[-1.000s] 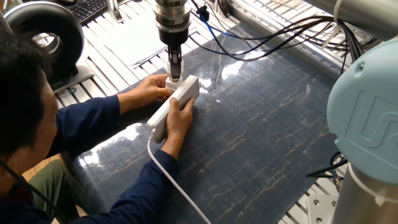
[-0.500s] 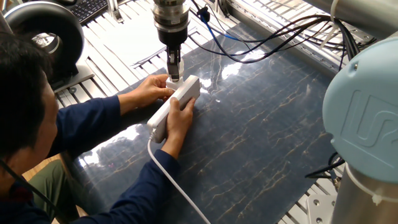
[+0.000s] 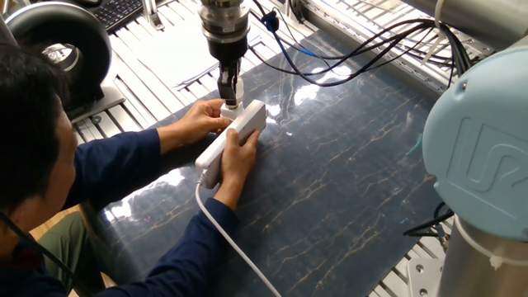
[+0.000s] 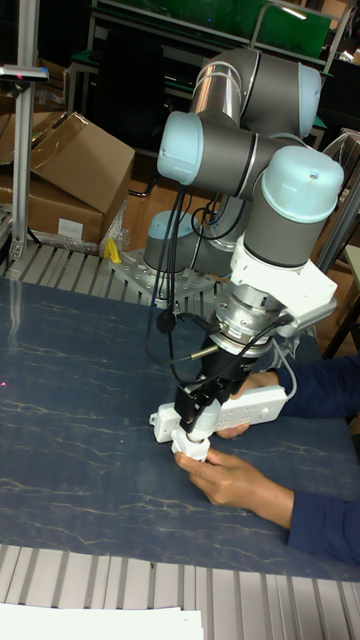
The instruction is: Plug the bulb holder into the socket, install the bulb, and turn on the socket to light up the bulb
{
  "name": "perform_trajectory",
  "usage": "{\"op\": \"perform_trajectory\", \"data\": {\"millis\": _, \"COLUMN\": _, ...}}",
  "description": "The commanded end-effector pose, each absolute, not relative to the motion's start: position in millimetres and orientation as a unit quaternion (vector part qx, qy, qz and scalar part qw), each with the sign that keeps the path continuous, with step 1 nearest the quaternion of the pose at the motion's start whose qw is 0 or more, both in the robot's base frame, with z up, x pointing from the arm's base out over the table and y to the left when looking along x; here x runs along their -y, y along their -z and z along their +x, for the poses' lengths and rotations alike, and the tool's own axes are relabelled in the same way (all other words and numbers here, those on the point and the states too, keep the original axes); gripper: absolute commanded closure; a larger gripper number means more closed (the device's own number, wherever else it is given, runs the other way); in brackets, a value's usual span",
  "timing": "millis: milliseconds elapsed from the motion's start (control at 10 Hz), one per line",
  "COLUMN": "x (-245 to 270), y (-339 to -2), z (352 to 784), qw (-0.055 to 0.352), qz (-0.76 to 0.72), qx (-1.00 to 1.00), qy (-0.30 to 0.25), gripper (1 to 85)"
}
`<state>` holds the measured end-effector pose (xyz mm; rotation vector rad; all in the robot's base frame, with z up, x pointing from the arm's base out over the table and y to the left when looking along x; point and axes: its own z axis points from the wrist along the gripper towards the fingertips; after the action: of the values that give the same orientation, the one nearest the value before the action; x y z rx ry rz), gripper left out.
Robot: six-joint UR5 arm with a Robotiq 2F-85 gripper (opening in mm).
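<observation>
Gripper state: the gripper (image 3: 230,93) is seen pointing straight down in the upper middle of the fixed view, its fingers gripping a small white piece, judged to be the bulb; the pinch itself is partly hidden by the hands.
Bulb holder place: it is held at the far end of the socket (image 3: 233,139), left of centre in the fixed view; whether the prongs are seated cannot be told.
Socket place: it is held up above the dark marbled mat (image 3: 355,173), steadied by a person's two hands, one (image 3: 200,120) at the holder end, the other (image 3: 238,155) gripping its side; its white cable (image 3: 232,247) is trailed toward the lower edge.
Bulb: seen between the gripper's fingers, its base in the holder.
Handling, holder: judged light, stiff, smooth plastic, likely to slip or tilt; best taken on two opposite flat faces, clear of the prongs and the screw opening.
Handling, socket: judged light and rigid, liable to slide on the glossy mat unless braced.
Writing: part of a raised logo is seen on the arm's pale blue joint cap (image 3: 487,157) at right, cut off by the frame; no other label is legible.
</observation>
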<state>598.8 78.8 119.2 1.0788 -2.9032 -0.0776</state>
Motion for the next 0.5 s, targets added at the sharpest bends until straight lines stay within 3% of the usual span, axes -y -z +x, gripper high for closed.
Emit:
{"op": "perform_trajectory", "data": {"millis": 0, "x": -86.8, "y": -120.8, "z": 596.2, "qw": 0.024, "qz": 0.308, "qx": 0.95, "qy": 0.043, "gripper": 84.7}}
{"op": "perform_trajectory", "data": {"millis": 400, "x": -87.1, "y": -123.7, "z": 594.1, "qw": 0.032, "qz": 0.271, "qx": 0.96, "qy": 0.063, "gripper": 84.7}}
